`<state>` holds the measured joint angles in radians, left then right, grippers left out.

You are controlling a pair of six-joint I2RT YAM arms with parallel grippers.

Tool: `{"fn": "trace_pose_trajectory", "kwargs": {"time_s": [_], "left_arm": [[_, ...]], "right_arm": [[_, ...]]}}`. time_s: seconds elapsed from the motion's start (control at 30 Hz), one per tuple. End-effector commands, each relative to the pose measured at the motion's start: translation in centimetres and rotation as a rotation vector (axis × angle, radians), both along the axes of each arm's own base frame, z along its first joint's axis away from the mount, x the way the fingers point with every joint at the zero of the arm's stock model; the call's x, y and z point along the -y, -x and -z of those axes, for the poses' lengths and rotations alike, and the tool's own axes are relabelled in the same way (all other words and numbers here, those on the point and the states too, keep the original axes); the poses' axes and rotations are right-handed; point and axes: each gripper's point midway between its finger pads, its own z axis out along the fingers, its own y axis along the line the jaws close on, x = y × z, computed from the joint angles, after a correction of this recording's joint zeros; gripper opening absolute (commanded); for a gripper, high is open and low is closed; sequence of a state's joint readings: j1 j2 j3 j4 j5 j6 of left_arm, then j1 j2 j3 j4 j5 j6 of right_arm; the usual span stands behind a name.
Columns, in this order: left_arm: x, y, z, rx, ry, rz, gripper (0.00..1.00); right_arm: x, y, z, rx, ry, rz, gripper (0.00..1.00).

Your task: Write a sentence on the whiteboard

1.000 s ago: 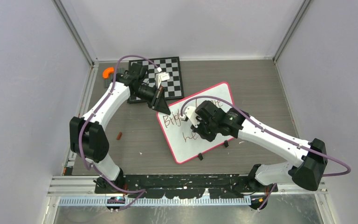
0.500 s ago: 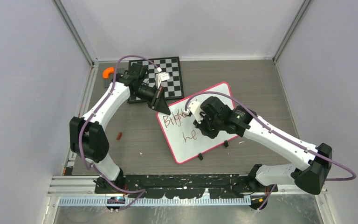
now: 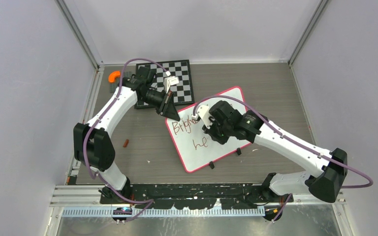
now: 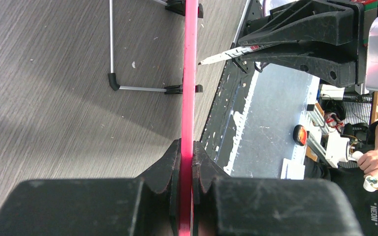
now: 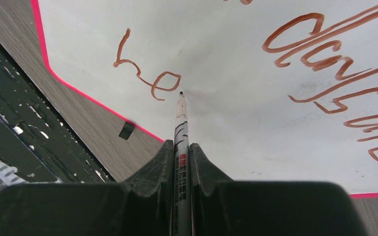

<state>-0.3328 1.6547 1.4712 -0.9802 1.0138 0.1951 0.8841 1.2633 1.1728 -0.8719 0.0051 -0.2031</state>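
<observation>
The whiteboard (image 3: pixel 199 158) lies tilted on the table, white with a pink-red rim. The sentence (image 3: pixel 183 126) in reddish-brown marker shows "Bright" and below it "he"; my right arm hides the rest. My left gripper (image 3: pixel 172 114) is shut on the board's far-left edge; in the left wrist view the jaws (image 4: pixel 187 147) pinch the pink rim (image 4: pixel 191 73). My right gripper (image 3: pixel 210 131) is shut on a grey whiteboard marker (image 5: pixel 180 130). Its tip sits at the board (image 5: pixel 236 128) just right of the "he" (image 5: pixel 147 73). "days are" (image 5: pixel 325 59) shows further right.
A black-and-white checkered board (image 3: pixel 182 78) lies behind my left arm. An orange piece (image 3: pixel 113 76) sits at the far left. A small brown object (image 3: pixel 125 143) lies on the table to the left. Two black clip feet (image 3: pixel 211 165) stand at the board's near edge.
My right gripper with the marker moved a little to the right and away over the board, then settled slightly back left. The left arm and the board have not moved.
</observation>
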Motion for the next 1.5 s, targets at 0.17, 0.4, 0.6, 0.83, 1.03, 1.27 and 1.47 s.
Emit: {"fn": "trace_pose_trajectory", "kwargs": {"time_s": [0.17, 0.4, 0.6, 0.83, 1.03, 1.27, 1.47], "left_arm": [[-0.1, 0.0, 0.7, 0.000, -0.027, -0.008, 0.00], [-0.2, 0.1, 0.8, -0.002, -0.029, -0.009, 0.00], [-0.2, 0.0, 0.8, -0.003, -0.032, -0.010, 0.00], [-0.2, 0.0, 0.7, 0.001, -0.033, -0.011, 0.00], [-0.2, 0.0, 0.7, -0.001, -0.034, -0.012, 0.00], [-0.3, 0.0, 0.8, 0.001, -0.035, -0.009, 0.00], [-0.2, 0.0, 0.8, -0.004, -0.031, -0.008, 0.00]], "right_arm": [[0.1, -2.1, -0.7, 0.076, 0.007, 0.060, 0.00], [1.4, -0.5, 1.4, 0.005, 0.061, 0.044, 0.00], [1.0, 0.1, 2.2, -0.038, 0.061, 0.022, 0.00], [0.3, -0.6, 0.3, 0.000, 0.016, 0.034, 0.00], [0.8, -1.6, -0.3, 0.002, -0.009, 0.080, 0.00], [1.9, -1.7, -0.1, -0.019, -0.005, 0.102, 0.00], [1.6, -0.3, -1.2, -0.043, -0.060, 0.063, 0.00]]}}
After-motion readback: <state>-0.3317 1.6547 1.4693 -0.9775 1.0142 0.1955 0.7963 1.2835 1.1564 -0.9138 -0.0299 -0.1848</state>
